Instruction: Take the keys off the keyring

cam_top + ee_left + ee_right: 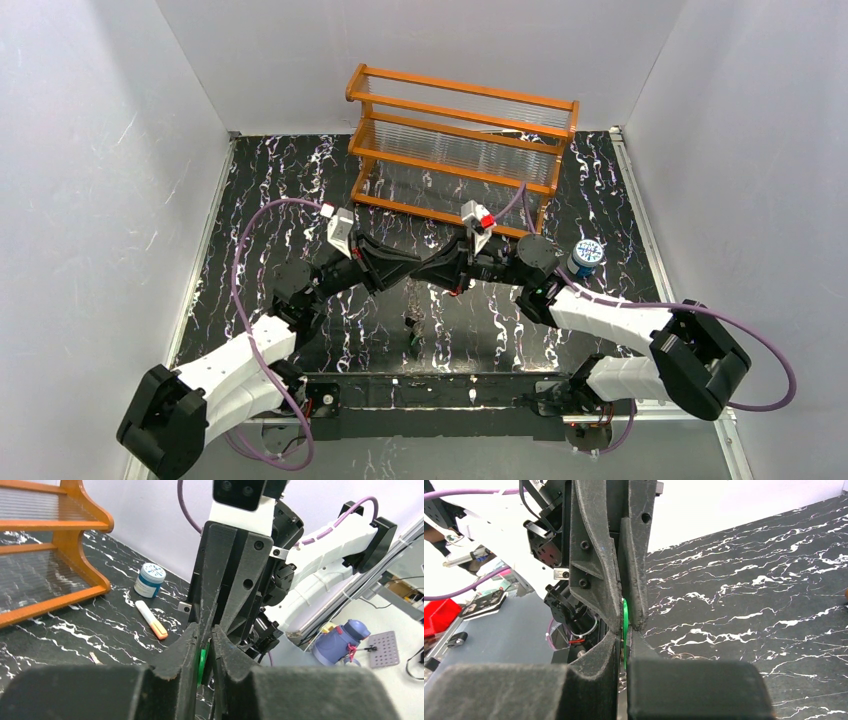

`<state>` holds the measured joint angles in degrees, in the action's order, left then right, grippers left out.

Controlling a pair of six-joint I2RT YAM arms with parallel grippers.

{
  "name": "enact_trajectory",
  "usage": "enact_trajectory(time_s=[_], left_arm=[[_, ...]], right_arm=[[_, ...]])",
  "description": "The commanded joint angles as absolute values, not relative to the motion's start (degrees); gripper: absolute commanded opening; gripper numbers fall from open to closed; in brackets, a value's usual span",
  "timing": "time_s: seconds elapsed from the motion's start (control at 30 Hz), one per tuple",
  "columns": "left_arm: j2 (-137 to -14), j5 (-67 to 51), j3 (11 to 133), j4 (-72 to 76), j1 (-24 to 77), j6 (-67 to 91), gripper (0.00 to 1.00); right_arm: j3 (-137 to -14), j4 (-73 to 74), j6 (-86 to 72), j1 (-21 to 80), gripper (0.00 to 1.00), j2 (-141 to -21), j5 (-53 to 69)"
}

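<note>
I found left tool [204, 633] clamped narrow on a green key [201, 661], right tool [624, 633] pinched shut against it; no key demonstrably freed.

Robotics lab test cell — a walled benchtop rig

Two white-and-black robot arms [240, 360] trailing purple cables [236, 265] are bolted at 6 o'clock on a black, white-veined marble-patterned tabletop [260, 180], boxed in by plain white panel walls [100, 150]. Beyond the cell, the wrist views catch a perforated grey plate [385, 647], a purple water bottle [340, 640] and a red box [439, 617] — workbench clutter.
</note>
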<state>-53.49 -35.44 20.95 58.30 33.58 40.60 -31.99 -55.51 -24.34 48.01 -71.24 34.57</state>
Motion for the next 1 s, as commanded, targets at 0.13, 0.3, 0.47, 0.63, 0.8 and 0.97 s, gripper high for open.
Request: enact_trajectory(time_s=[0.13,0.3,0.47,0.63,0.8,0.97], left_arm=[[-55.31,-36.74,21.48,62.6,34.89,39.74,0.0],[-54.41,-35.9,21.8,62.62,34.89,37.77,0.0],[-56.16,-40.42,24.46,61.12,34.89,35.76,0.0],[-58.93,-44.9,27.74,58.14,34.64,33.44,0.0],[-59.43,-46.24,29.27,54.99,34.4,30.44,0.0],[-58.12,-46.29,28.92,54.33,33.68,29.57,0.0]], right_arm=[[-31.86,-62.2,-25.98,47.01,0.01,-69.48,34.01],[-31.72,-58.1,-23.57,46.76,0.21,-67.54,32.3],[-31.39,-50.56,-18.31,46.11,0.36,-63.96,30.41],[-31.79,-41.22,-11.51,44.13,0.41,-60.92,34.31],[-30.31,-37.2,-6.73,42.6,0.43,-59.02,37.56],[-28.21,-37.96,-2.37,41.37,0.38,-59.67,44.1]])
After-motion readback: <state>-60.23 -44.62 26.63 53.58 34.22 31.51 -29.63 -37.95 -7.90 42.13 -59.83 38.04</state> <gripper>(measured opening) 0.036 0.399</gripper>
